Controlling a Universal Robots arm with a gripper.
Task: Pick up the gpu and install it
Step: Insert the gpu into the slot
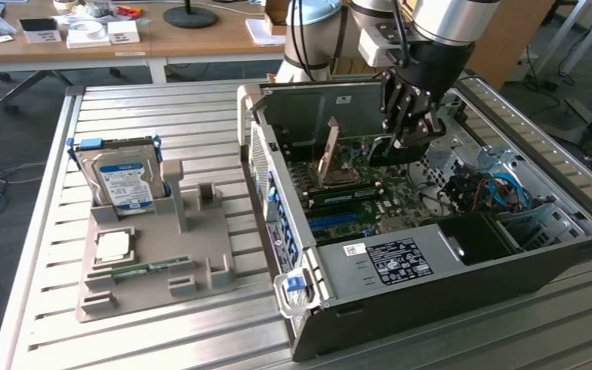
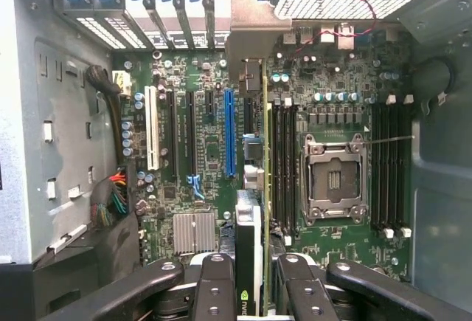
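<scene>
My gripper (image 1: 407, 132) reaches down inside the open computer case (image 1: 450, 289). In the wrist view the gripper (image 2: 254, 284) is shut on the gpu (image 2: 249, 243), a thin card seen edge-on with a dark cooler. The gpu (image 1: 329, 150) stands on edge over the motherboard (image 2: 199, 181), its tan end toward the case's slotted rear wall. It lines up between the long blue slot (image 2: 228, 129) and the memory slots (image 2: 279, 166). Whether its lower edge sits in a slot is hidden.
On the exterior view's left, a grey holder (image 1: 201, 266) carries a silver hard drive (image 1: 121, 181), a processor chip (image 1: 113, 245) and a green memory stick (image 1: 136, 270). Inside the case are an open CPU socket (image 2: 335, 177), cable bundles (image 2: 114, 203) and drive bays (image 1: 527, 223).
</scene>
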